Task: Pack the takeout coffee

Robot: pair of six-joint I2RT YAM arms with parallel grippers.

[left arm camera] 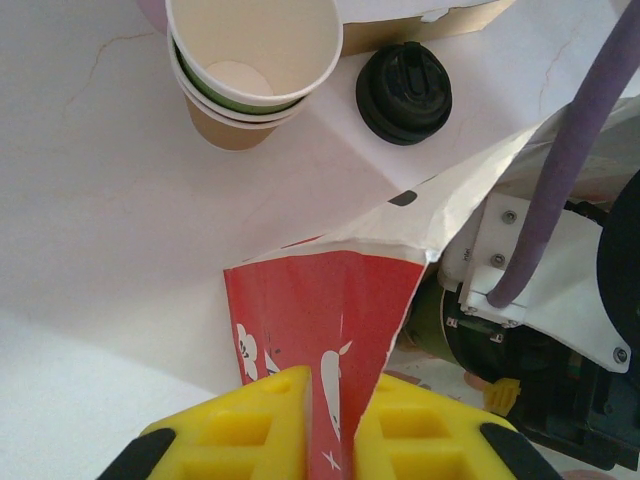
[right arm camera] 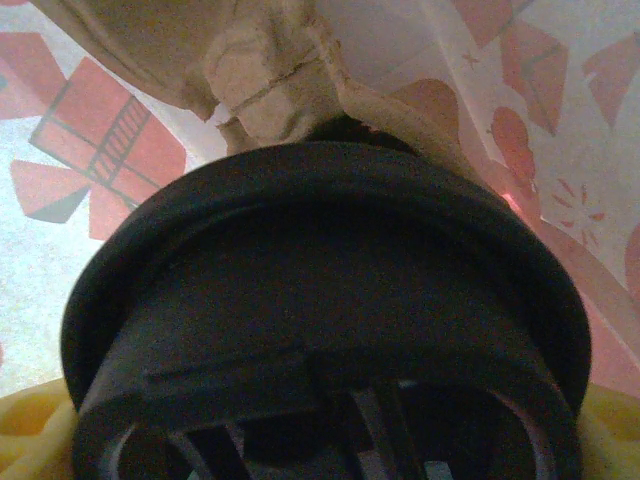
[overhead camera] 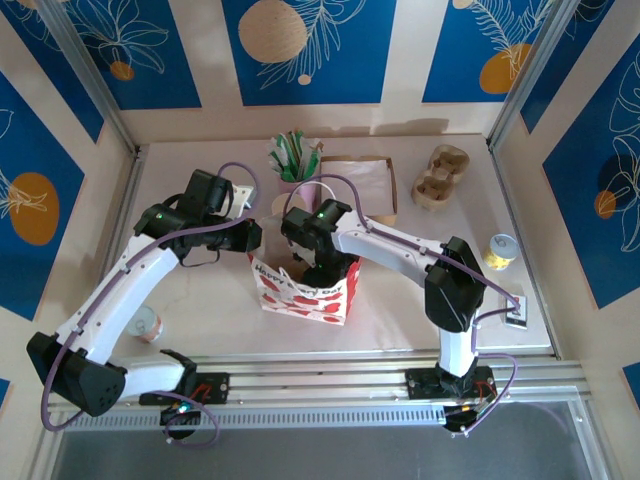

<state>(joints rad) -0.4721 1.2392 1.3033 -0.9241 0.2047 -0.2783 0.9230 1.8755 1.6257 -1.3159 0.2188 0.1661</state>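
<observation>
item: coffee cup [right arm camera: 320,330]; black lid alone seen, green body hidden. located inside gift bag [overhead camera: 300,292], set between yellow pads [right arm camera: 25,440] of right gripper [overhead camera: 322,262]; grip judged closed on lid rim, for lowering upright. left gripper [left arm camera: 335,405] clamped on red bag edge, judged to keep mouth open. lettering on bag: "happy every day", partly read. spare lid [left arm camera: 403,92] and stacked lidless cups [left arm camera: 250,75] lay aside on table [left arm camera: 100,250]; no print noted.

Blue floral wall panels [overhead camera: 350,60] enclose a pale pink table [overhead camera: 215,300].
</observation>
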